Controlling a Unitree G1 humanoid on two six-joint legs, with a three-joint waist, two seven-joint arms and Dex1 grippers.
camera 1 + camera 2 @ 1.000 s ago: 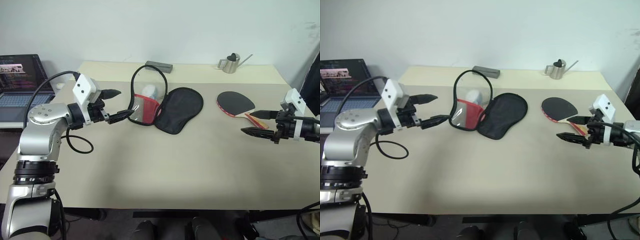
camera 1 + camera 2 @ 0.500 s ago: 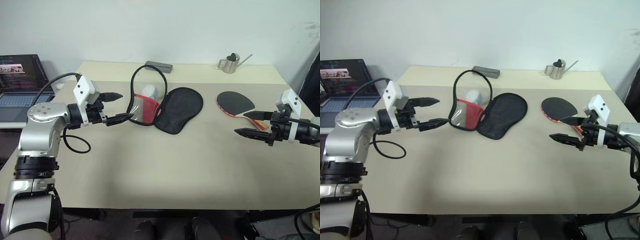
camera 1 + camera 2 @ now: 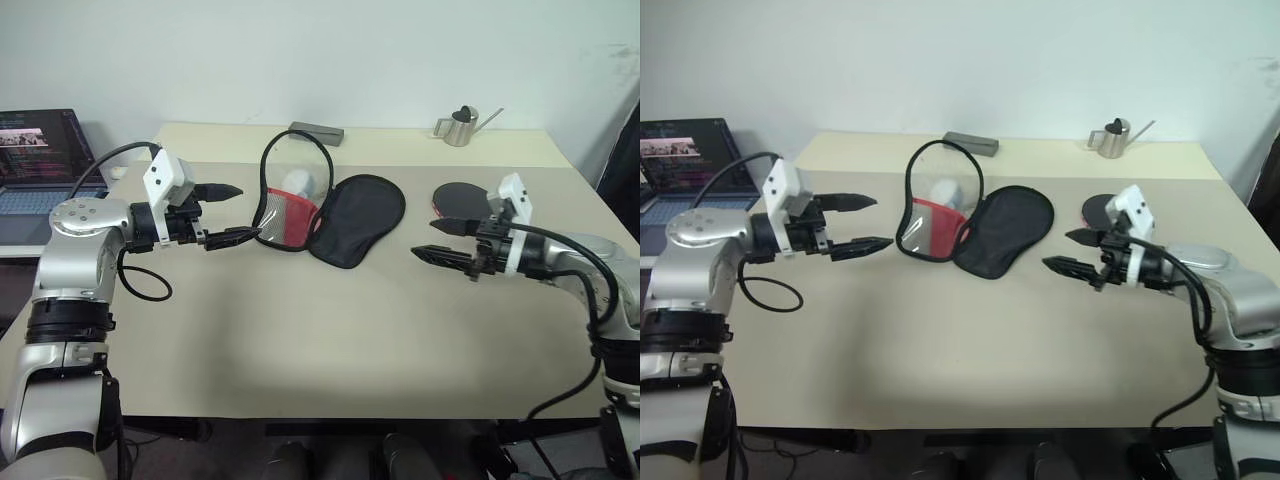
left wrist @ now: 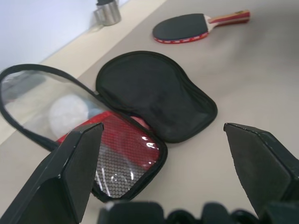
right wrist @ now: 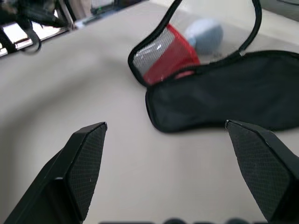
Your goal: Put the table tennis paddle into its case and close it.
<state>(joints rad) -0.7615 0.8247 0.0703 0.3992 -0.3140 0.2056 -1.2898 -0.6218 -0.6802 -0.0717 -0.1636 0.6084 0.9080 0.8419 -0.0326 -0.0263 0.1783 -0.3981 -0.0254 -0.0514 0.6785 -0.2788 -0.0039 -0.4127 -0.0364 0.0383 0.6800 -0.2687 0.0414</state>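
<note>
head stereo: high, looks fwd+down over whole table | l wrist cam: low, close, faces open case, paddle beyond | r wrist cam: low, close, faces case from opposite side | shared: case

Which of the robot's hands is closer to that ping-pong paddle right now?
The right. The right gripper hangs open just in front of the paddle; the left gripper is far across the table, beside the open case.
</note>
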